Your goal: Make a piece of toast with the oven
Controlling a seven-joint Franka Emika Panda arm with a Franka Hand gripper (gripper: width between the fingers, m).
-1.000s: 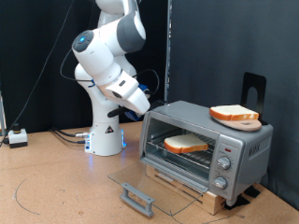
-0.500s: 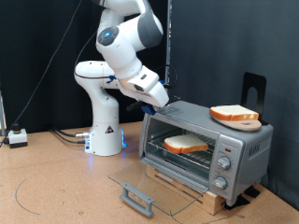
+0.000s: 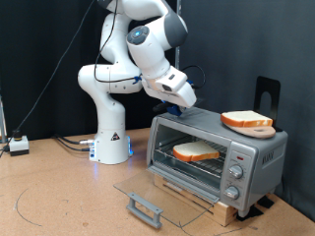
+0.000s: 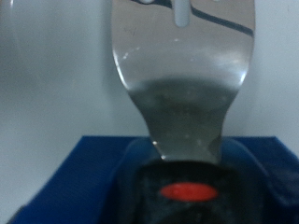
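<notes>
Toast is sitting on the rack inside the oven, door flopped open onto the worktop. Claw hangs above the oven's top-left corner, mid-frame; it's gripping a metal spatula. Second slice sits on top.

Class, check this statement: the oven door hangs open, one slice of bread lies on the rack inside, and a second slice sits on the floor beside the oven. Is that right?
Not quite. The second slice sits on a round wooden board on top of the oven, not on the floor. The exterior view shows this; the door is open and one slice lies on the rack.
</notes>
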